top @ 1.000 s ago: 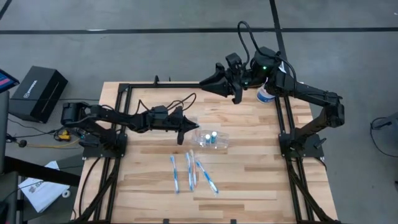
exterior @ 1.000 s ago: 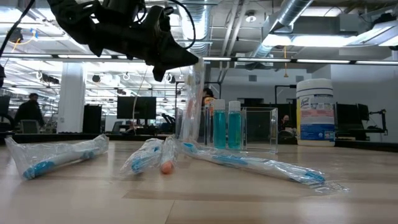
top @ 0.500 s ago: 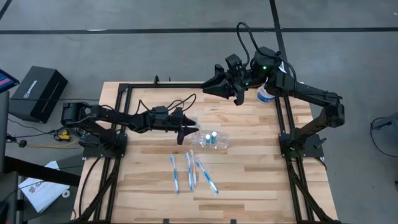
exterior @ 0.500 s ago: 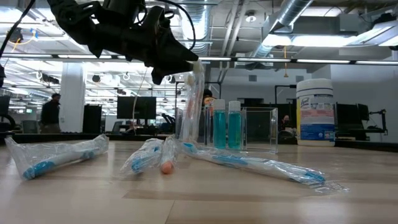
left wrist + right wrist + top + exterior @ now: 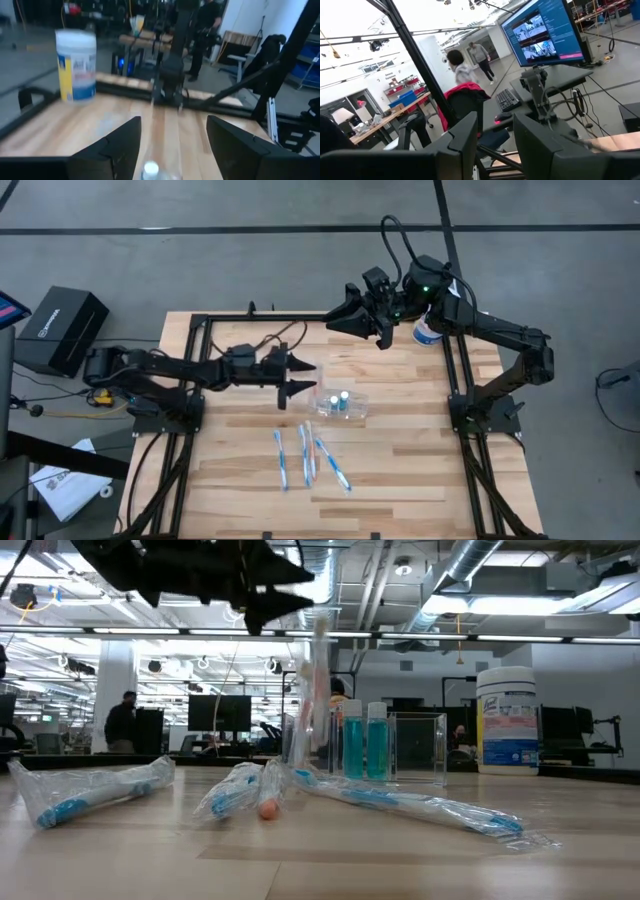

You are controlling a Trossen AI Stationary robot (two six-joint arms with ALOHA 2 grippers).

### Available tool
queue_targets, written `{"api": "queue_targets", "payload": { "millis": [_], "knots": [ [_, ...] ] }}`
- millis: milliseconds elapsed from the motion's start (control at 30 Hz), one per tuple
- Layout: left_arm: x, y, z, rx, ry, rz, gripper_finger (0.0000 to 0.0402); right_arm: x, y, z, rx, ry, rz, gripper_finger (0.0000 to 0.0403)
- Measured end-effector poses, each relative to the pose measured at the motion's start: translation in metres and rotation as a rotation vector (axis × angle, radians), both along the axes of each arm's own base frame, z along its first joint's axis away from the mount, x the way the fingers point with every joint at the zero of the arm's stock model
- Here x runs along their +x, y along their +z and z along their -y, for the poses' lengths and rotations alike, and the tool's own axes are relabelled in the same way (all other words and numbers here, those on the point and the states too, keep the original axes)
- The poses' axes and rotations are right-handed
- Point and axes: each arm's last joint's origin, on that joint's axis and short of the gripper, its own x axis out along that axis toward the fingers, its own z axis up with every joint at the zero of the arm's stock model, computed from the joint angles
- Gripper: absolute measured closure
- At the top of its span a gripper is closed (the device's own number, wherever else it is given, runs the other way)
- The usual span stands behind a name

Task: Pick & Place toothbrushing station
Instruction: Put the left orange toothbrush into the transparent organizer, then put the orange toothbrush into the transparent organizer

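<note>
from above you see the left gripper [image 5: 300, 376] with its fingers spread apart and nothing between them, hanging just left of the toothbrushing station [image 5: 340, 402], which sits near the middle of the table [image 5: 400, 460]. the station is clear plastic, and from overhead you only catch two small white-capped bottles [image 5: 341, 398] inside it. the low view gives you what the overhead cannot: the station's taller cup part to the right of the two blue bottles, and a wrapped toothbrush [image 5: 318, 680] standing upright at its left end, below the left gripper. four more wrapped toothbrushes [image 5: 306, 455] lie on the near side of the station. the right gripper [image 5: 345, 315] hovers over the far edge, its fingers parted on nothing; its wrist view shows only the room and a monitor [image 5: 542, 32]. the white canister [image 5: 427, 332] stands at the far right.
</note>
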Motion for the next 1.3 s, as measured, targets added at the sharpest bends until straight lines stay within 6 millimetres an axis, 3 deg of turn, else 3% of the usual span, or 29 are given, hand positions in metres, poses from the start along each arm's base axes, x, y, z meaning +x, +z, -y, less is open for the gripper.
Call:
{"api": "queue_targets", "payload": {
  "millis": [133, 467, 567, 667, 767, 900, 1000, 1133, 1300],
  "knots": [
    [-0.005, 0.009, 0.000, 0.010, 0.002, 0.027, 0.0190, 0.000, 0.001, 0.000, 0.000, -0.003, 0.005, 0.0285],
    [-0.007, 0.005, 0.003, -0.035, -0.006, -0.024, 0.0199, -0.001, 0.004, 0.000, -0.006, -0.006, 0.036, 0.0285],
    [-0.005, 0.014, 0.006, -0.117, -0.044, 0.006, 0.0199, -0.001, 0.004, 0.000, -0.008, -0.006, 0.044, 0.0285],
    [-0.001, 0.019, 0.017, -0.313, -0.073, -0.021, 0.0199, -0.001, 0.006, 0.000, -0.013, -0.008, 0.062, 0.0285],
    [-0.002, 0.006, 0.040, -0.518, -0.057, -0.180, 0.0204, -0.001, 0.007, 0.000, -0.018, -0.009, 0.070, 0.0285],
    [-0.012, -0.011, 0.080, -0.613, -0.007, -0.367, 0.0215, -0.001, 0.007, 0.000, -0.055, -0.014, 0.086, 0.0285],
    [-0.019, -0.017, 0.100, -0.704, 0.054, -0.414, 0.0219, -0.001, 0.007, 0.000, -0.073, -0.016, 0.091, 0.0285],
    [-0.024, -0.026, 0.107, -0.841, 0.202, -0.448, 0.0214, -0.001, 0.007, 0.000, -0.081, -0.015, 0.093, 0.0285],
    [-0.021, -0.051, 0.095, -0.882, 0.383, -0.504, 0.0202, -0.001, 0.007, -0.003, -0.098, -0.002, 0.099, 0.0285]
  ]
}}
